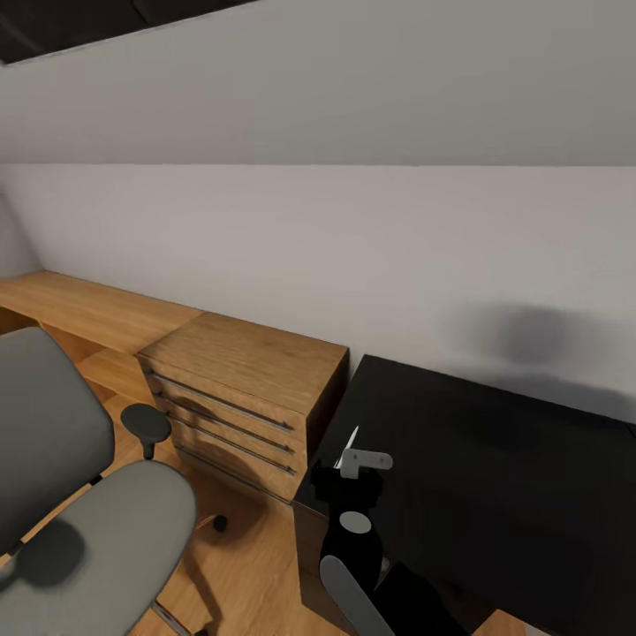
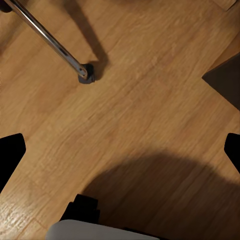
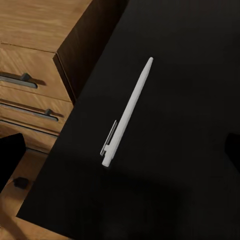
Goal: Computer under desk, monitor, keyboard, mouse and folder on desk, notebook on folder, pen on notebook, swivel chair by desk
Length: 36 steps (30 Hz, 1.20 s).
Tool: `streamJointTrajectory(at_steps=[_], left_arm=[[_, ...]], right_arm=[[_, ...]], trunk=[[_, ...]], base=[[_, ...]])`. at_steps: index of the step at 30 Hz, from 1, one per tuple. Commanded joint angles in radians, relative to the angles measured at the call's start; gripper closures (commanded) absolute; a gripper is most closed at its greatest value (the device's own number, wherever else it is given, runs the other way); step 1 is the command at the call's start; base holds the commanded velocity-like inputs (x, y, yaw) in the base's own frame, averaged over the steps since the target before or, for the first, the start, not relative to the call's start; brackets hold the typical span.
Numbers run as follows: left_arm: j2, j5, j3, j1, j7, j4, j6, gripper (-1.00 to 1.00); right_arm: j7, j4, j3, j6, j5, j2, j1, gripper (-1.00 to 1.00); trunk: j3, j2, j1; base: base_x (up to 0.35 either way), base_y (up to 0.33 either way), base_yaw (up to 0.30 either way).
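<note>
The right tool (image 1: pixel 352 459), fingers spread wide and empty, hung over the thin whitish-silver pen (image 3: pixel 126 113). The pen lay flat near the long black desk's (image 1: pixel 495 477) left edge, its long axis slanting lower left to upper right in the wrist view.

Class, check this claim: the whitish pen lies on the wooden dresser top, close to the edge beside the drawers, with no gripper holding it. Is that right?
Not quite. The pen lies on the black desk, not the wooden dresser; the right wrist view shows it. The rest stands: it rests near the desk edge beside the dresser's drawers, and nothing grips it.
</note>
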<state>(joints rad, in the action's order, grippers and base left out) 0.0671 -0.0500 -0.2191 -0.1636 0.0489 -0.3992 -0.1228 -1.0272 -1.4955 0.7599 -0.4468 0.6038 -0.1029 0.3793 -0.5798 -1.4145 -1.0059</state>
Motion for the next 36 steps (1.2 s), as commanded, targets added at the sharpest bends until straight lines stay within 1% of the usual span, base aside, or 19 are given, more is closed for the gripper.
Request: streamJointTrajectory(at_steps=[1, 12, 16, 20, 21, 24, 30, 36], left_arm=[[0.000, -0.005, 0.000, 0.000, 0.002, 0.000, -0.003, -1.00], [0.000, -0.004, 0.001, 0.000, 0.001, 0.001, -0.002, -1.00], [0.000, -0.003, 0.001, 0.000, 0.000, 0.002, -0.002, -1.00], [0.000, -0.003, 0.001, 0.000, 0.001, 0.004, -0.001, -1.00], [0.000, -0.002, 0.001, -0.001, 0.001, 0.004, -0.001, -1.00], [0.001, -0.002, 0.001, -0.001, 0.001, 0.004, -0.001, -1.00], [0.002, -0.002, 0.001, -0.001, 0.002, 0.005, -0.001, -1.00], [0.002, -0.002, 0.001, -0.001, 0.002, 0.005, -0.001, -1.00]], right_arm=[[-0.007, -0.001, 0.000, -0.009, 0.004, 0.000, 0.001, -1.00], [-0.004, 0.006, 0.000, -0.007, 0.003, 0.000, 0.001, -1.00], [0.049, 0.093, -0.005, -0.001, -0.012, -0.015, 0.012, -1.00], [0.108, 0.171, -0.009, 0.002, -0.052, -0.036, 0.069, -1.00], [0.134, 0.223, -0.010, 0.007, -0.073, -0.045, 0.107, -1.00], [0.160, 0.308, -0.012, 0.025, -0.096, -0.058, 0.163, -1.00], [0.182, 0.435, -0.016, 0.078, -0.113, -0.072, 0.259, -1.00], [0.189, 0.502, -0.027, 0.132, -0.118, -0.072, 0.304, -1.00]], trunk=[[-0.001, -0.001, 0.000], [-0.001, -0.001, 0.000], [-0.001, -0.001, 0.000], [-0.001, -0.001, 0.000], [-0.001, -0.001, 0.000], [-0.001, -0.001, 0.000], [-0.001, -0.001, 0.000], [-0.001, -0.001, 0.000]], base=[[0.000, 0.000, 0.006], [0.000, 0.000, 0.002], [0.000, 0.000, 0.000], [0.000, 0.000, 0.000], [0.000, 0.000, 0.000], [0.000, 0.000, 0.000], [0.000, 0.000, 0.000], [0.000, 0.000, 0.000]])
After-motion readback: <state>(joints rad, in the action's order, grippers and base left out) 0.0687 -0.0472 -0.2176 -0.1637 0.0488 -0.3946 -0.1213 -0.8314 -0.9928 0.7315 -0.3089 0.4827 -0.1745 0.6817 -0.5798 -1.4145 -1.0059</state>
